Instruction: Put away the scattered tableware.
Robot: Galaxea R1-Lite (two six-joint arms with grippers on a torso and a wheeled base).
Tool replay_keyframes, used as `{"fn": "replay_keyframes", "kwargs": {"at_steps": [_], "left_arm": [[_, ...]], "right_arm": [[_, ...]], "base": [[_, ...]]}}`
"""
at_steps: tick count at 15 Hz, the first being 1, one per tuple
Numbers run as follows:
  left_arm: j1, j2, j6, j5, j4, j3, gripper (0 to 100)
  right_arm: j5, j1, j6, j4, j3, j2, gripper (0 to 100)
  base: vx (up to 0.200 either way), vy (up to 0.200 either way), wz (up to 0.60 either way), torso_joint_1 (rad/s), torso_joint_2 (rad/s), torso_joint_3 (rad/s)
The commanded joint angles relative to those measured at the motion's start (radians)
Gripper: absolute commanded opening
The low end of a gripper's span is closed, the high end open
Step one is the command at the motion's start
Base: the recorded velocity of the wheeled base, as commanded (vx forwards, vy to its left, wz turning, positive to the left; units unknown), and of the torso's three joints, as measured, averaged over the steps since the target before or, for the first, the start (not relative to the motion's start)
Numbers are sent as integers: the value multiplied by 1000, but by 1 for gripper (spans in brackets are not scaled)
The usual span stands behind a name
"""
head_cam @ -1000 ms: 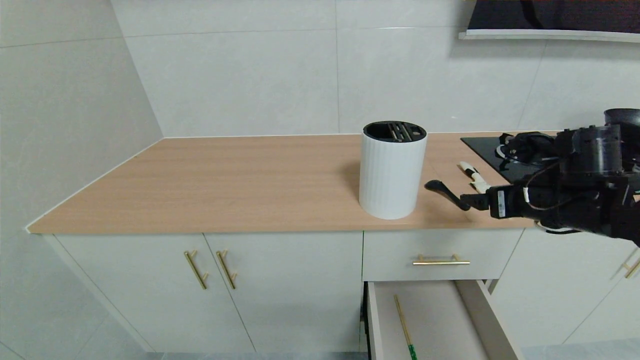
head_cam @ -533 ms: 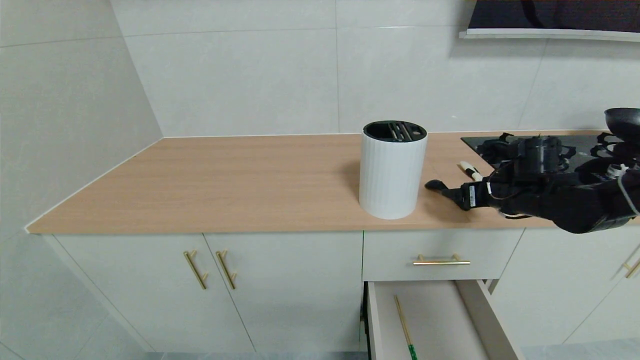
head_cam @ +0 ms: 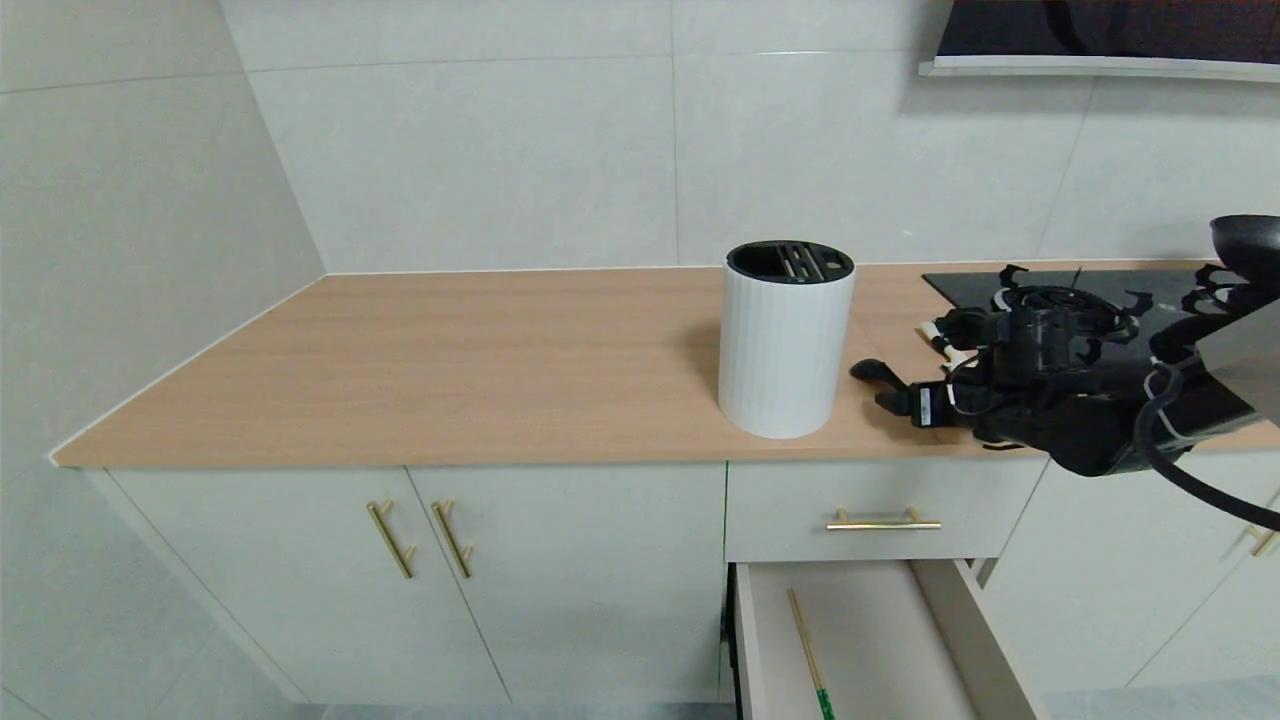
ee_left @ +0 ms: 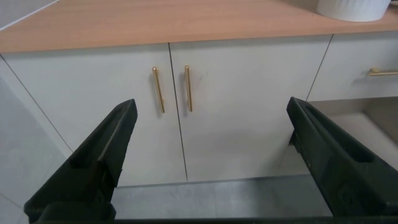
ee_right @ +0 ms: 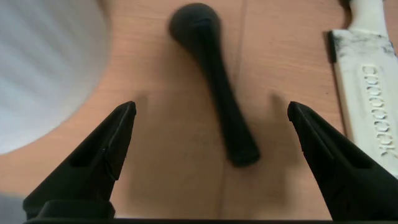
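Long wood-grain countertop (head_cam: 480, 360) against a wall of large pale tiles (head_cam: 480, 150), meeting a second tiled wall at the far left corner. Right of centre and near the front edge, upright, a white ribbed holder (head_cam: 785, 350) with a black slotted top. Just to its right, flat on the wood, a black utensil (head_cam: 868, 371), rounded end toward the holder. A little farther back, also flat, a white knife (ee_right: 370, 93), next to the black cooktop (head_cam: 965, 288) set into the counter's right end. Low over the counter at the utensil's handle, the right gripper (head_cam: 910, 385). Stands spread wide and clasps nothing, one finger (ee_right: 115, 155) on each side of the handle with bare wood between. Cannot tell whether resting on the surface or just above it. Under the worktop, two white cabinet doors (head_cam: 300, 580) with slim gold handles (head_cam: 390, 540), then a shut drawer (head_cam: 790, 510) with a gold bar. Beneath that, an open drawer (head_cam: 870, 640) with a chopstick (head_cam: 805, 645) along its floor, green at the near end. Down in front of the cabinet doors, the left gripper (ee_left: 210, 109), likewise spread apart and empty. High at the right, a dark range hood (head_cam: 1100, 40); at the far right, above the cooktop, a dark pot (head_cam: 1245, 235).
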Motion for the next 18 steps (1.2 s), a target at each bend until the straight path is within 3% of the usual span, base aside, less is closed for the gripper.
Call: {"fn": "replay_keyframes", "kwargs": {"at_steps": [1,12,13,18], "left_arm": [[0,2,0,0,0,0,100],[0,2,0,0,0,0,100],[0,2,0,0,0,0,100],[0,2,0,0,0,0,100]], "right_arm": [[0,-3,15,-1,-21,23,100],[-3,-4,18,-1,-52,52,100],[-3,-4,18,-1,-52,52,0],[-3,-4,18,-1,-50,48,0]], "base": [[0,0,0,0,0,0],[0,0,0,0,0,0],[0,0,0,0,0,0],[0,0,0,0,0,0]]}}
